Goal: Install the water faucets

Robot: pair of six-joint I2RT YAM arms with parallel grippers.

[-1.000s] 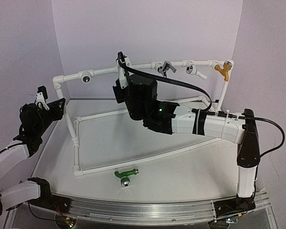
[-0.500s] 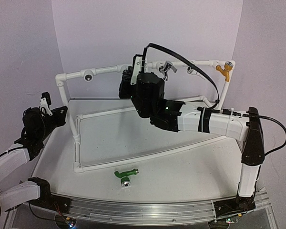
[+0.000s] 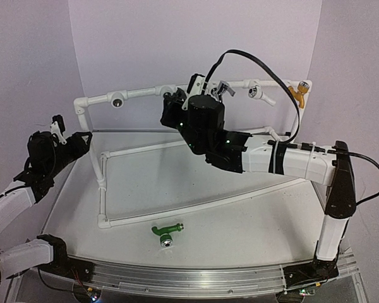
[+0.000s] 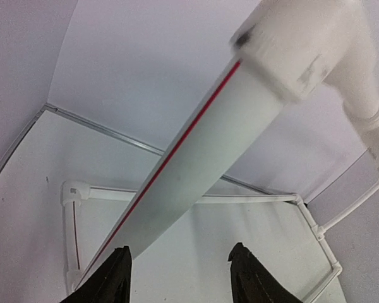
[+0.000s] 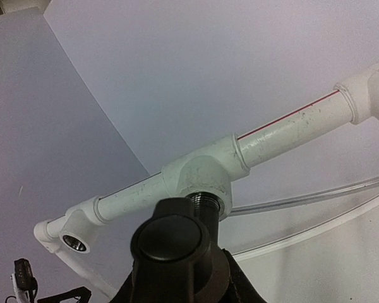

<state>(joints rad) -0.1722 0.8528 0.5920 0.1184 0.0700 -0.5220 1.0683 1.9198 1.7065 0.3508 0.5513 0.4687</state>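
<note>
Dark brown-black plastic faucet (image 5: 177, 249), smooth with a rounded cap, is pinched in the right tool (image 5: 179, 281); its ribbed metal thread meets the socket of a white plastic tee fitting (image 5: 202, 177) on the top rail (image 3: 139, 93), at 12 o'clock. Bright green faucet (image 3: 166, 231) with silver threaded end lies on the matte pale tabletop (image 3: 252, 227) at 6 o'clock, open room around it. At 9 o'clock the left tool (image 4: 180, 249) stands spread beside a round white pipe (image 4: 196, 158) with a red line.

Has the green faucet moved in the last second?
No. The green faucet stays just in front of the near bar of the white pipe frame.
</note>
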